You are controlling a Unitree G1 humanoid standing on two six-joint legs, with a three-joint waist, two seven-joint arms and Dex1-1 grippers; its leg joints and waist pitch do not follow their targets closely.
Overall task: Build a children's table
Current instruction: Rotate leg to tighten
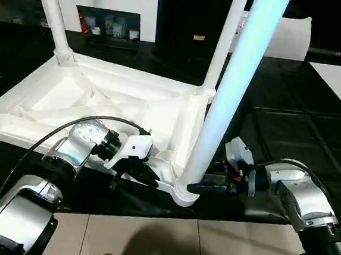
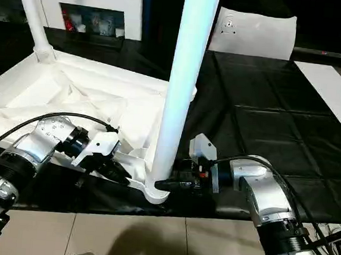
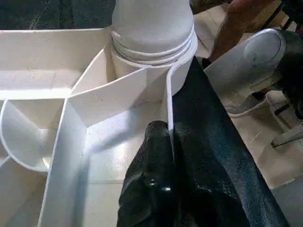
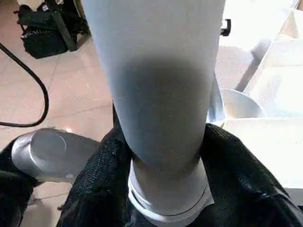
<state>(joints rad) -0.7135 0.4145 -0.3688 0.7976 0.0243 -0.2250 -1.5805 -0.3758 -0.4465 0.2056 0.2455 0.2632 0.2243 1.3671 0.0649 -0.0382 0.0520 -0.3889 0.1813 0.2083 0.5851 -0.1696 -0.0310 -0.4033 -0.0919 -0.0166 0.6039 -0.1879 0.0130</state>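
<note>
Black sheeting covered the bench (image 2: 261, 111), with white cabinets behind it, and the children's table (image 1: 100, 106) lay upside down on top, ribbed underside facing up. 3 legs were standing in their corner sockets as far as I could see, and the near leg (image 1: 234, 79) sat in the corner closest to the robot.

The left gripper (image 3: 163, 142) had its fingers clenched on the thin rim wall of the top, right next to that near socket, basically holding the tabletop down. The right gripper (image 4: 161, 156) had its fingers wrapped around the base of the near leg just above the socket collar. Looked like a proper grasp, though I couldn't tell how tight it was.

My worry: if that leg wasn't fully seated, letting go could let it lean or pop out. And twisting it hard could drag the whole top across the slippery sheeting if the left pinch slipped off that thin rim.
</note>
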